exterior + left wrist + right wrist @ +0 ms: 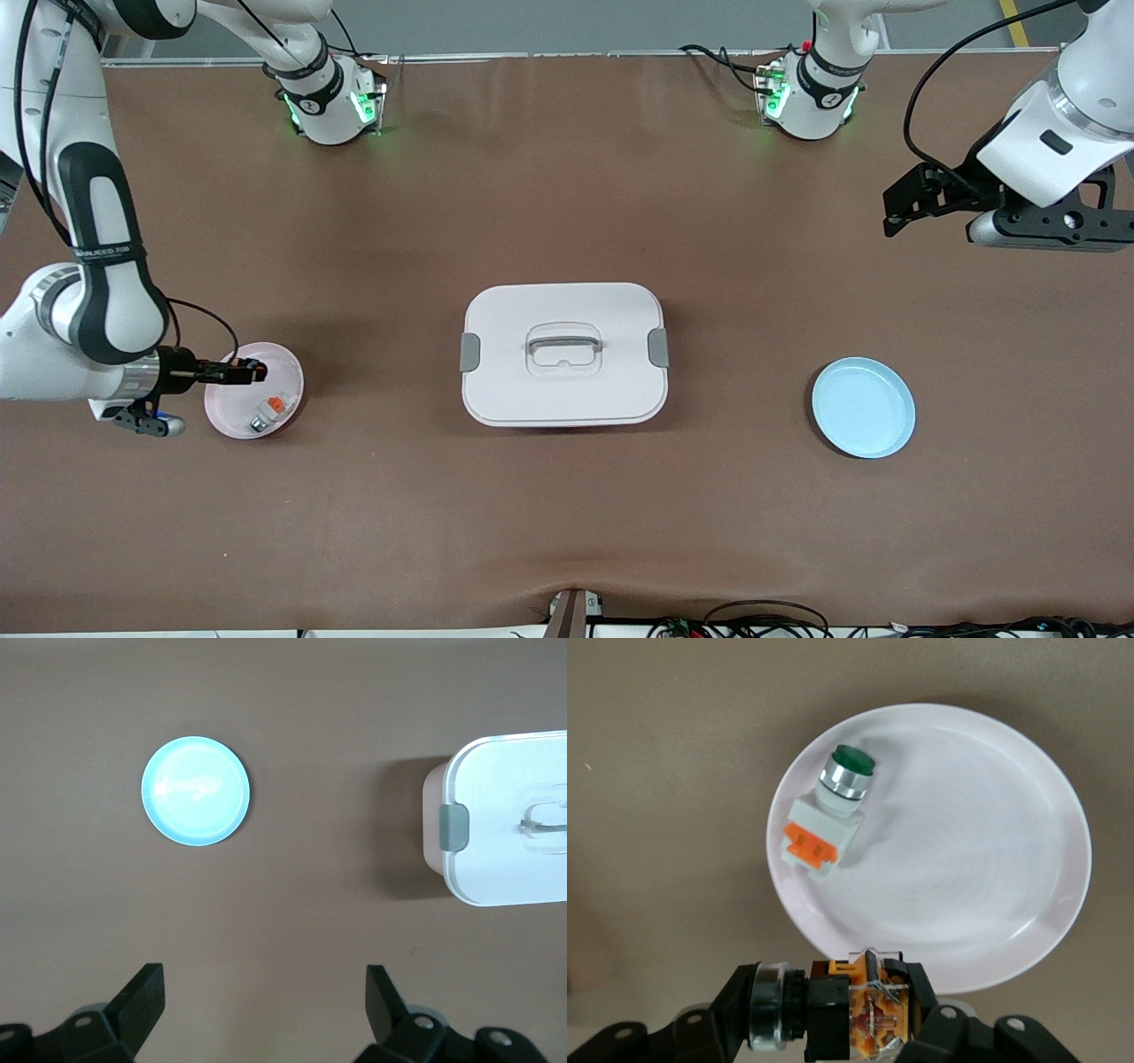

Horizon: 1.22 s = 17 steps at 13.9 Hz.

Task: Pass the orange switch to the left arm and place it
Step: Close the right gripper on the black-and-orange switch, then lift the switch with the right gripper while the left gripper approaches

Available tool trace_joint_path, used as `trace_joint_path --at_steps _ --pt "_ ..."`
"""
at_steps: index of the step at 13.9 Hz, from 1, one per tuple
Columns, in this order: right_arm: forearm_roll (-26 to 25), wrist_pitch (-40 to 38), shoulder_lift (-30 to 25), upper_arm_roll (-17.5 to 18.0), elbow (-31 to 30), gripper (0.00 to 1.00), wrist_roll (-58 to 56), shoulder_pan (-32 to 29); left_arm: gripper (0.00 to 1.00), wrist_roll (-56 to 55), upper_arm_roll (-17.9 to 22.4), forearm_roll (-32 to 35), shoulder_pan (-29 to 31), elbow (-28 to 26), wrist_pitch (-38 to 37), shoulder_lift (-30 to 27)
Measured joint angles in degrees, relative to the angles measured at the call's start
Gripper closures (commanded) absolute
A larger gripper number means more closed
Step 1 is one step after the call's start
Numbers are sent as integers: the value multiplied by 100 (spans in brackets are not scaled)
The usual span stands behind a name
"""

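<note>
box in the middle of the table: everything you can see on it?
The box is a large white rounded-rectangular container that looks like plastic, lid on. A grey clip sits on each short side of the lid, and a grey handle lies in a recess at its centre. It sits flat on the brown table, between the pink plate and the blue plate. Nothing touches it.

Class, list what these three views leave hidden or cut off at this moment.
- Orange switch: its lower part is cut by the right wrist view's edge and gripped in the right gripper; tiny in the front view.
- Box: cut by the left wrist view's edge; contents hidden under its lid.
- Left gripper: only the open fingers show in the left wrist view.
</note>
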Motion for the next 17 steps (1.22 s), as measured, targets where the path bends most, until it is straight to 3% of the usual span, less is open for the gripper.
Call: trace_joint_path --at_steps 6,9,17 --pt "73 -1381 -422 120 584 100 2847 612 0 0 0 0 0 -3 0 24" --pt "352 -1909 -613 133 936 100 4159 1023 0 0 -37 0 -1 -8 1 87" --pt "1143 -2085 -711 147 1476 100 6470 1724 0 -10 -91 -142 202 57 24 65"
